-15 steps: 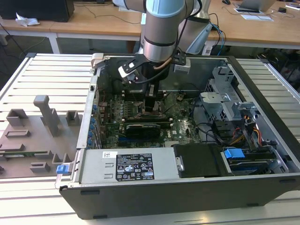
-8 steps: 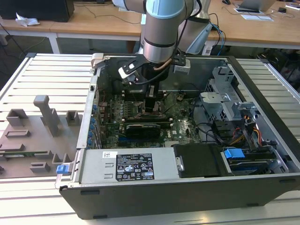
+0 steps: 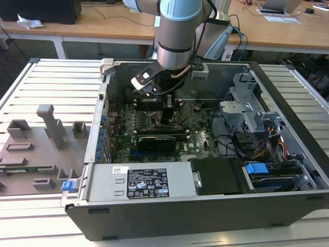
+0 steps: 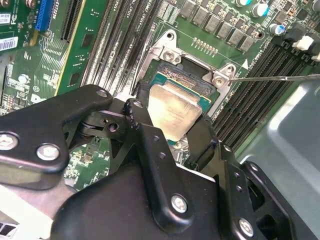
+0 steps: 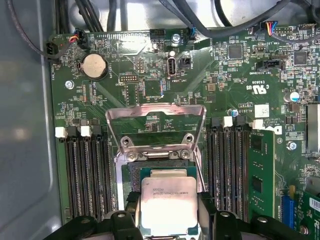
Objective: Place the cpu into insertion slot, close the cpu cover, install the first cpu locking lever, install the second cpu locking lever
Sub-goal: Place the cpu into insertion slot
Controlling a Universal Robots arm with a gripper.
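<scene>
The cpu (image 5: 167, 200), a small square chip with a silver-grey top (image 4: 172, 110), lies between my gripper's (image 5: 167, 207) two black fingers (image 4: 137, 115), which are shut on its opposite edges. It sits directly over the insertion slot (image 5: 131, 175), and I cannot tell whether it rests in it. The cpu cover (image 5: 155, 114) stands swung up off the slot on its hinge, with green board showing through its window. A thin metal locking lever (image 4: 275, 78) sticks out beside the slot. In the exterior view my gripper (image 3: 169, 116) reaches down into the open computer case (image 3: 154, 216).
Long black memory slots (image 5: 87, 175) run on both sides of the socket (image 5: 227, 170). In the exterior view a labelled power supply (image 3: 141, 182) lies at the case front, a drive cage with cables (image 3: 257, 134) on the right, and grey fixtures (image 3: 41, 144) on the left.
</scene>
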